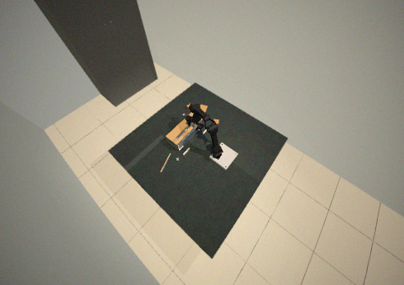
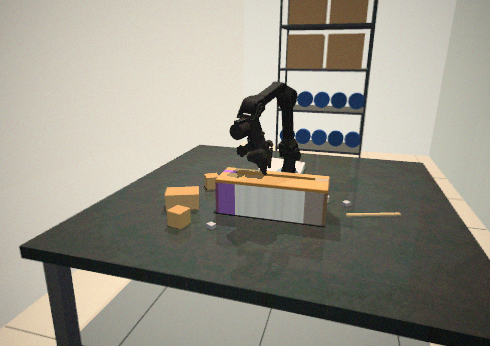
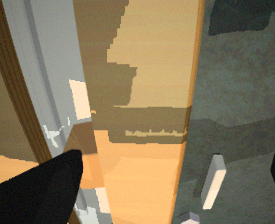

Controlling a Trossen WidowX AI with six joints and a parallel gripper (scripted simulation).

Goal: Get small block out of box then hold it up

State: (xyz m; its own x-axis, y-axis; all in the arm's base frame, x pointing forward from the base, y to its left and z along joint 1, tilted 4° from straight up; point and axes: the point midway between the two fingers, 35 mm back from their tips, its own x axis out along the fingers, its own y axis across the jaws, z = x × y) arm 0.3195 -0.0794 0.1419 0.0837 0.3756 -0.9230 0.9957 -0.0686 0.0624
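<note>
The box (image 1: 175, 135) (image 2: 280, 202) (image 3: 150, 170) stands on the dark table, with a long slot (image 2: 295, 177) in its orange top. In the exterior view its side shows a purple panel at one end and a grey-brown one at the other. My gripper (image 2: 256, 161) (image 3: 180, 162) is open and empty, low over roughly the middle of the top. In the wrist view one finger is over the slot side and the other over the table beyond the box's edge. An orange-brown surface (image 3: 92, 170) shows inside the opening; I cannot tell whether it is the block or part of the box.
Several orange blocks, one long (image 2: 182, 198) and one cube-like (image 2: 179, 217), stand off the purple end. A small white cube (image 1: 184, 114) (image 2: 211, 225) lies near them. A white bar (image 3: 214, 181) lies beside the box. A thin wooden stick (image 1: 165, 162) (image 2: 373, 214) lies off the other end.
</note>
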